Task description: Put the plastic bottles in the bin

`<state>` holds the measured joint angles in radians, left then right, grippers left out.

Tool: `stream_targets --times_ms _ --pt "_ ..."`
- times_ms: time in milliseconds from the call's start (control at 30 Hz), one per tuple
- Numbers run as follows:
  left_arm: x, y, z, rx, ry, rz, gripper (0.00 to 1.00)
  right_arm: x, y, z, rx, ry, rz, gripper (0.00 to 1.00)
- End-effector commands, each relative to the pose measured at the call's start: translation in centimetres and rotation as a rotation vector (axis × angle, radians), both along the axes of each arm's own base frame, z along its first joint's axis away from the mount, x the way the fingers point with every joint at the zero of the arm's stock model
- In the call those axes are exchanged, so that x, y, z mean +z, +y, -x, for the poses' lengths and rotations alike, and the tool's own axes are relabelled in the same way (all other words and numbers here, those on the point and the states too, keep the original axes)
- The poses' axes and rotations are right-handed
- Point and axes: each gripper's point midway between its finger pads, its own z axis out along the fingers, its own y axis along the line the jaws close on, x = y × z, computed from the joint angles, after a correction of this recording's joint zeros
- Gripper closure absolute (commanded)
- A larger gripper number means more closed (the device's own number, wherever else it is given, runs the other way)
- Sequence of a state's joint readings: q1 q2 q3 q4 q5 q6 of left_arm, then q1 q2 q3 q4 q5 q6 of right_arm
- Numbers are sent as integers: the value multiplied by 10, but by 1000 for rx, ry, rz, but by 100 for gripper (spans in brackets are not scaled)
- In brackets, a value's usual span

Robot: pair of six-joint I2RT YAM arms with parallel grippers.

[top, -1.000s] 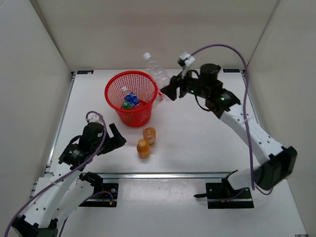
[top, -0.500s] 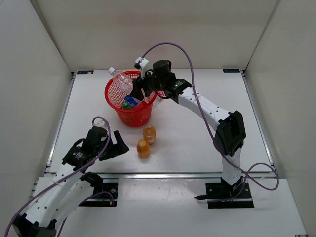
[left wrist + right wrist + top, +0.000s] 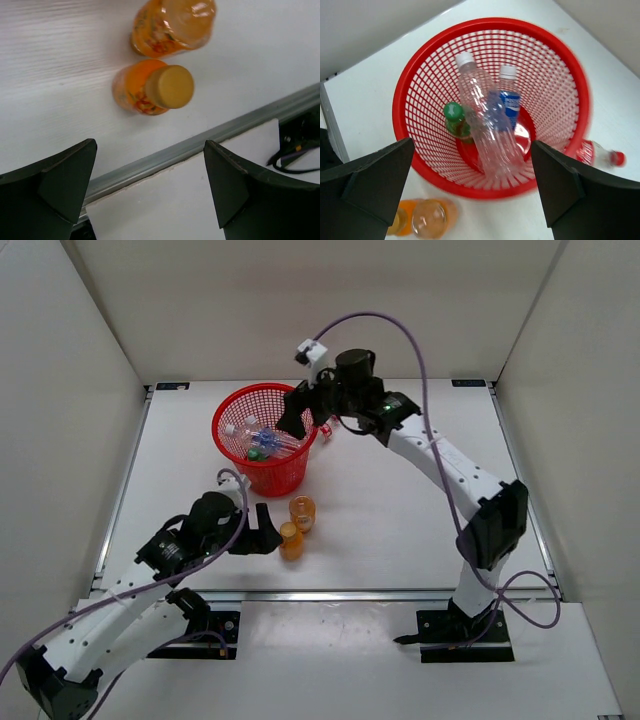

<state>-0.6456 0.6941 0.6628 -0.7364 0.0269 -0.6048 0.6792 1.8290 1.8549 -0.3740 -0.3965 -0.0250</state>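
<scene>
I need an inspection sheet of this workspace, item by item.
Surface: white table, metal rail along its near edge.
Job's things: red bin holds the plain clear bottle, blue-label bottle and green bottle; red-cap bottle lies outside beside it; two orange bottles on the table.
Clutter: nothing seen.
Grippers: left gripper open, by the orange bottles; right gripper open, above the bin.
Cables: purple cable along each arm.
Surroundings: white walls on three sides.

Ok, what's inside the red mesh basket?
A plain clear plastic bottle lying over a blue-labelled clear bottle, a green bottle beside them. They cover part of the base of the red mesh basket; anything beneath is hidden.
</scene>
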Motion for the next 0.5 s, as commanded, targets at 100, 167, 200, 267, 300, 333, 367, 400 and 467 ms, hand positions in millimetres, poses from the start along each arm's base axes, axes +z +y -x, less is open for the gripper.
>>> stream_targets --times_ms 100,167,200,267,300,333,367,400,467 --pt "-12 -52 18 -295 -32 -61 1 14 -78 25 -141 58 -10 1" --pt "-18 -60 27 -364 -25 -136 1 13 -99 32 -178 60 -8 0" --pt "-20 -65 28 -387 -15 -156 2 1 -108 34 -196 88 5 0" --pt "-32 -58 17 -338 -9 -233 1 -2 -124 43 -224 95 5 1" --pt "-37 -56 14 -331 -5 -263 1 -12 -131 45 -241 107 10 0" --pt "-40 -49 6 -263 -9 -311 2 -18 -142 48 -265 107 9 1" --pt "-43 -44 0 -237 -12 -330 1 -8 -146 56 -267 85 -13 1" --pt "-50 -41 -2 -219 4 -353 1 -23 -155 55 -288 113 -5 1" --pt "-61 -46 -8 -216 1 -340 1 -17 -168 63 -311 111 -35 1"
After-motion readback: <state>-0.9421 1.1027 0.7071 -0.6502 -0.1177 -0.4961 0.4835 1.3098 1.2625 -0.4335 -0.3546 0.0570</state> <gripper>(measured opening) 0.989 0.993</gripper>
